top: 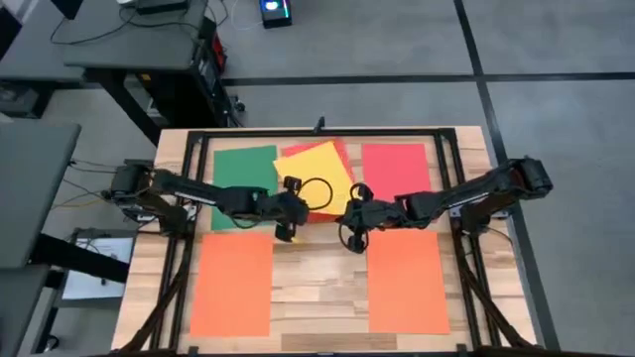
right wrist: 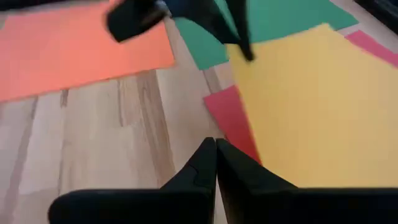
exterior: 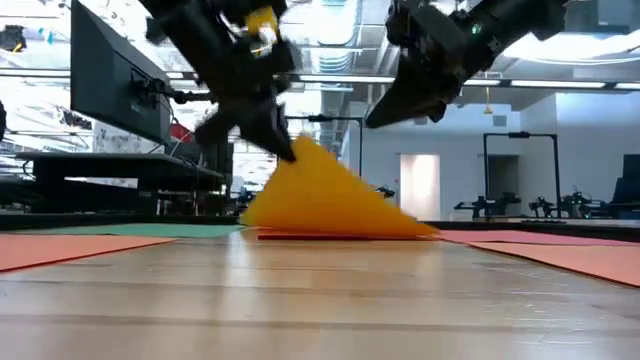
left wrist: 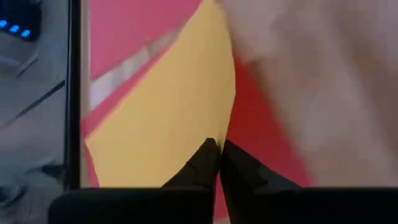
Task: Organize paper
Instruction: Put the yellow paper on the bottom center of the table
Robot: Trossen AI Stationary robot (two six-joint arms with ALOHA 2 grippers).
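A yellow sheet of paper [top: 319,171] lies slanted over a red sheet [top: 340,151] at the table's far middle. My left gripper [left wrist: 219,152] is shut on it and raises its near corner. My right gripper [exterior: 378,118] hangs shut above the table, just right of the yellow sheet [right wrist: 311,106], touching nothing. A green sheet [top: 245,175] lies flat at the far left and a second red sheet [top: 397,167] at the far right. Two orange sheets [top: 233,283] [top: 407,280] lie flat along the near side. My left gripper pinches the yellow sheet's near corner [right wrist: 239,59] between its two fingers, a single layer at the edge [left wrist: 225,134]. The fingers slant down from the table's left. That corner [exterior: 300,150] is lifted, and the sheet slopes down to its far-right part [exterior: 415,230], which rests on the red sheet.
A black frame [top: 327,131] runs around the work area on the wooden table [top: 317,288]. A bare strip of wood lies between the two orange sheets. Desks and a monitor [exterior: 115,85] stand beyond the table's left side.
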